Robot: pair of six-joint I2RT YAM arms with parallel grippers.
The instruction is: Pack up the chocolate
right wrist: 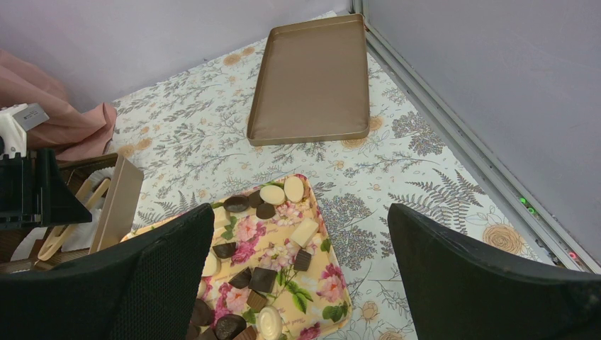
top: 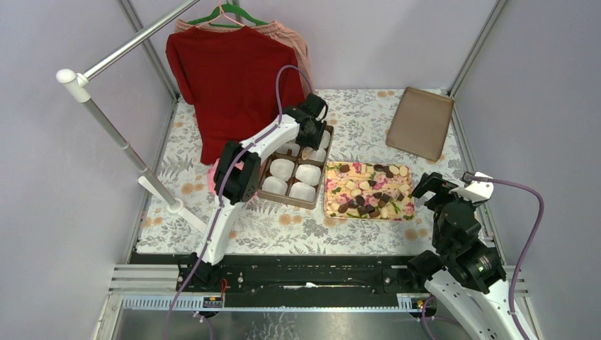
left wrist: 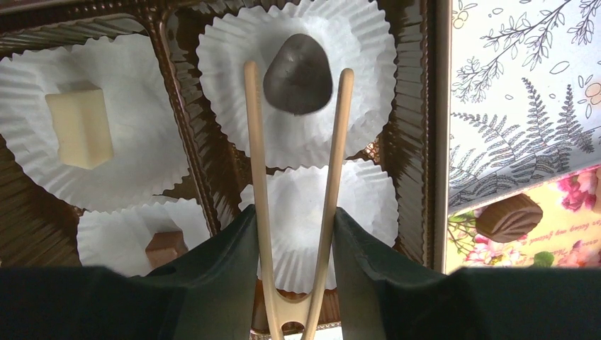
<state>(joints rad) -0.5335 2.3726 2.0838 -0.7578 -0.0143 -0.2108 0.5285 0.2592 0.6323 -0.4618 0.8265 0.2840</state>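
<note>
My left gripper is shut on beige tongs over the brown chocolate box. The tongs' tips stand spread on either side of a dark chocolate that lies in a white paper cup. A cream piece and a brown piece sit in neighbouring cups. Several more chocolates lie on the flower-patterned tray. My right gripper is open and holds nothing, above the tray's right end.
The box's flat brown lid lies at the back right, near the wall rail. A red shirt hangs at the back left. A white rack pole slants across the left side.
</note>
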